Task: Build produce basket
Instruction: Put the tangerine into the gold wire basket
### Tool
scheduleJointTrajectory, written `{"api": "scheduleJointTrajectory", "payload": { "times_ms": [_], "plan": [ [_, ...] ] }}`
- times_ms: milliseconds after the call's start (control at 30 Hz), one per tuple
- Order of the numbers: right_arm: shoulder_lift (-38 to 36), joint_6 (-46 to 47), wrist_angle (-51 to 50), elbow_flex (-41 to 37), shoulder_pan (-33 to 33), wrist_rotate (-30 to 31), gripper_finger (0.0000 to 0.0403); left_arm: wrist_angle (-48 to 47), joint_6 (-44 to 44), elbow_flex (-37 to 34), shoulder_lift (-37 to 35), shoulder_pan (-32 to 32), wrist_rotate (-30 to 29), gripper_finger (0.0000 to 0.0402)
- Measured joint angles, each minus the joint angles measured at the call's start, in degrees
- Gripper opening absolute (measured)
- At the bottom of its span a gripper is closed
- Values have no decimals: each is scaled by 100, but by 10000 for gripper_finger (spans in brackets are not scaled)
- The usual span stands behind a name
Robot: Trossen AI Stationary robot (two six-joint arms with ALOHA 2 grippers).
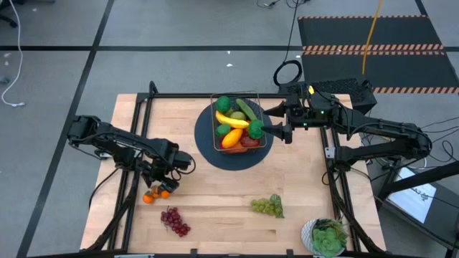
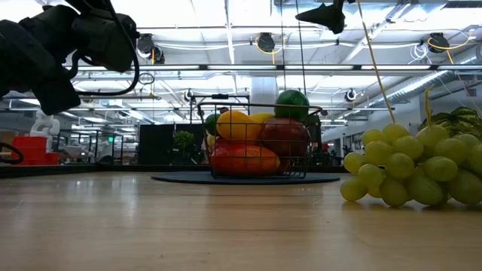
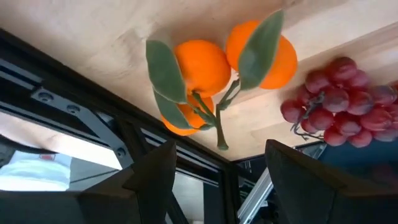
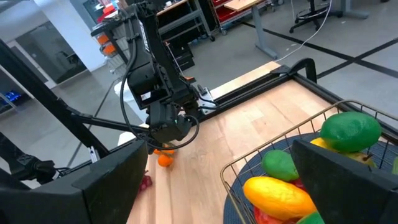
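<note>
Open lab floor, grey tiles, hazard-striped mat behind; light wood counter [image 1: 215, 208] on a black frame.

Left tool [image 1: 163, 183] hangs directly over the oranges [image 1: 154, 193], fingers part open, nothing held. In its wrist view the cluster sits just ahead of the gap between the fingers: three small orange globes joined by a thin green stem with flat leaves. Purple grapes [image 1: 174, 221] lie just beyond the oranges, near but not touching.

Right tool [image 1: 287, 132] hovers at the rim of the basket [image 1: 214, 115], on the side facing its arm, fingers apart and empty.

Basket: thin dark wire grid, rectangular, standing on a round dark-blue mat [image 1: 208, 154]. Already loaded with banana, cucumber, green and red pieces, plus an orange-red one. Green grapes [image 1: 267, 206] are still out on the counter, well apart from both tools, near a potted plant [image 1: 326, 236].

Handling, my read: oranges look like light, hard, smooth plastic, so round surfaces may squirt out of a pinch. Better to close across the middle globe, or where stem and leaves bunch. The joined cluster should lift as one piece. Grapes are bumpy and probably floppy; take them at the bunch's thickest part.
</note>
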Motion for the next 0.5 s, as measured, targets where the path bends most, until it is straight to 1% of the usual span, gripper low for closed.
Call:
{"api": "scheduleJointTrajectory", "payload": {
  "times_ms": [100,367,500],
  "plan": [
    [0,-4,-10,0,0,0,391,79,24,0,0,1,-97,231],
    [0,-2,-26,0,0,-2,391,218,-143,0,0,0,-159,141],
    [0,-3,-26,0,0,-2,391,217,-204,0,0,0,-157,114]
  ]
}}
